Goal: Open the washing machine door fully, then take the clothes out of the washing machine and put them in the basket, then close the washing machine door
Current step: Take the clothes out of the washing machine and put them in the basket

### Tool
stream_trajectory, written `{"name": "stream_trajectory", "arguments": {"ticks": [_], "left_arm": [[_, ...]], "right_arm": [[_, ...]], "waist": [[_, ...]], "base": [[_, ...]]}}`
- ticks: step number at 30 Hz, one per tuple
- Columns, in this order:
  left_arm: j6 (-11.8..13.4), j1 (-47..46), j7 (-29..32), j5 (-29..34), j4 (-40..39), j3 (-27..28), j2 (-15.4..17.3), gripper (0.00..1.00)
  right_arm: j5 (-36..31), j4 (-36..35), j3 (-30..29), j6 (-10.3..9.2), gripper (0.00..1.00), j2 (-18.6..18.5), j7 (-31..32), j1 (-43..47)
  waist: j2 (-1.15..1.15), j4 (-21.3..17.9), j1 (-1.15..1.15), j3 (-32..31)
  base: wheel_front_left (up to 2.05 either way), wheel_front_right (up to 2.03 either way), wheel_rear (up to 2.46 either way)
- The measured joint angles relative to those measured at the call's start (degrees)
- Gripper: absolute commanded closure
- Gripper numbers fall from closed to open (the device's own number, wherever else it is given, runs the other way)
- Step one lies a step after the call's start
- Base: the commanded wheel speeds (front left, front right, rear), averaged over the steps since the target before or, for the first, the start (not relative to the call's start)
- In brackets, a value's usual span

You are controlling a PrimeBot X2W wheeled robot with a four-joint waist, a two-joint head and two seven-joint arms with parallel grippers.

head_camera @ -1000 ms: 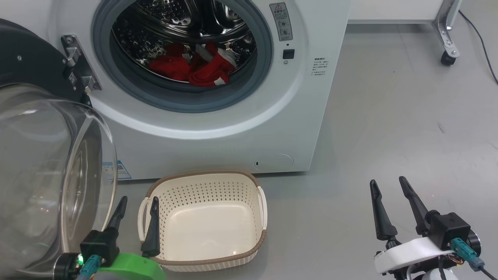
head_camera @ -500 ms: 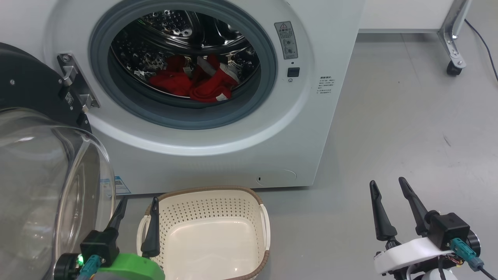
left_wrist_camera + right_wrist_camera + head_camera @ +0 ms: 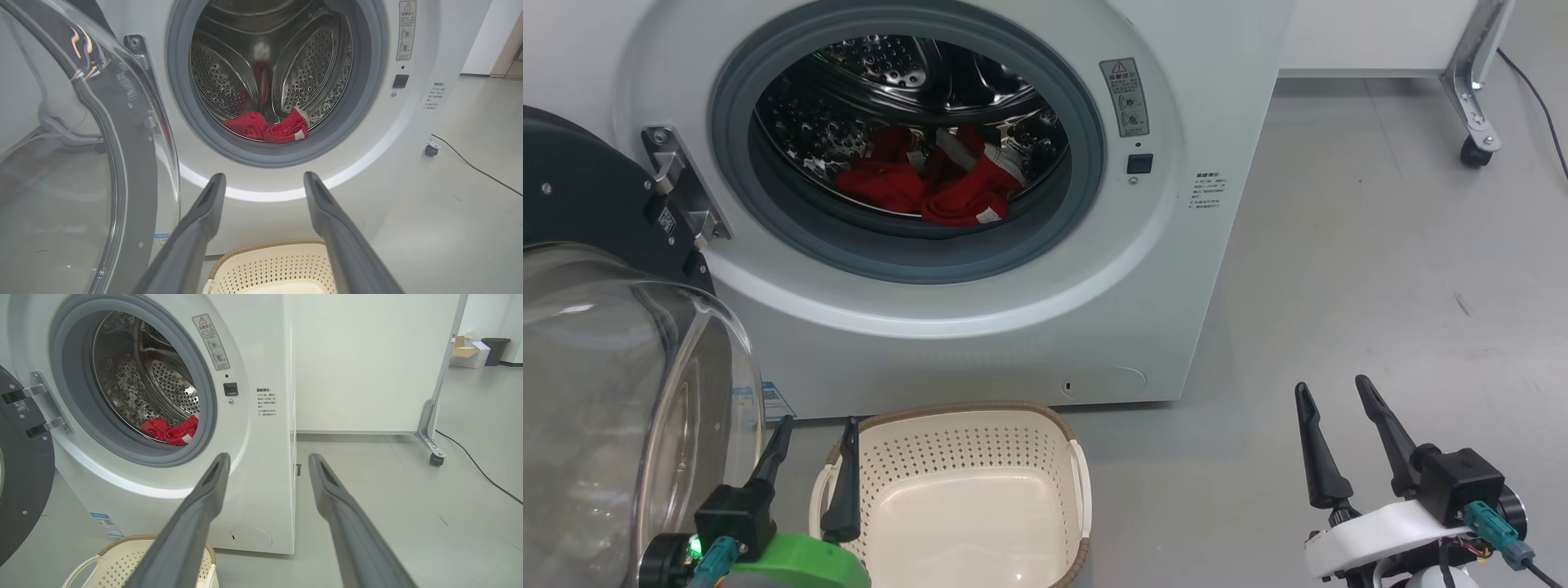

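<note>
- The door (image 3: 621, 392) hangs swung wide on the left of the washing machine (image 3: 980, 327), so the drum mouth can be reached.
- The red clothes (image 3: 931, 184) lie bunched at the bottom of the drum.
- The basket (image 3: 970, 411) sits on the floor just below the mouth, probably to keep the carry short; nothing is in it.
- The left pincer (image 3: 818, 422) and the right pincer (image 3: 1332, 384) are both spread wide and grip nothing, held low and short of the machine.

A grey floor (image 3: 1339, 261) is seen. The washing machine (image 3: 1013, 335) is stood directly on it. The cream basket (image 3: 964, 406) is placed just in front of the machine. Well apart to the machine's right, a black castor (image 3: 1472, 152) and a black cable (image 3: 476, 465) are found.
</note>
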Motion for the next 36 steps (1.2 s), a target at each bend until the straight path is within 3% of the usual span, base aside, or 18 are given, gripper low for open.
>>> {"name": "stream_trajectory", "arguments": {"ticks": [17, 36], "left_arm": [[-0.08, -0.94, 0.49, -0.01, 0.04, -1.23, -0.45, 0.0], [-0.66, -16.31, 2.53, 1.49, -0.38, -2.02, -1.35, 0.0]], "right_arm": [[0.32, -0.25, 0.51, 0.03, 0.0, -0.01, 0.0, -0.3], [0.2, -3.63, 3.99, 0.35, 0.0, -0.11, 0.0, -7.37]], "waist": [[0.0, -0.22, 0.0, 1.9], [0.0, -2.11, 0.0, 12.56]], "base": [[0.0, 0.0, 0.0], [0.0, 0.0, 0.0]]}}
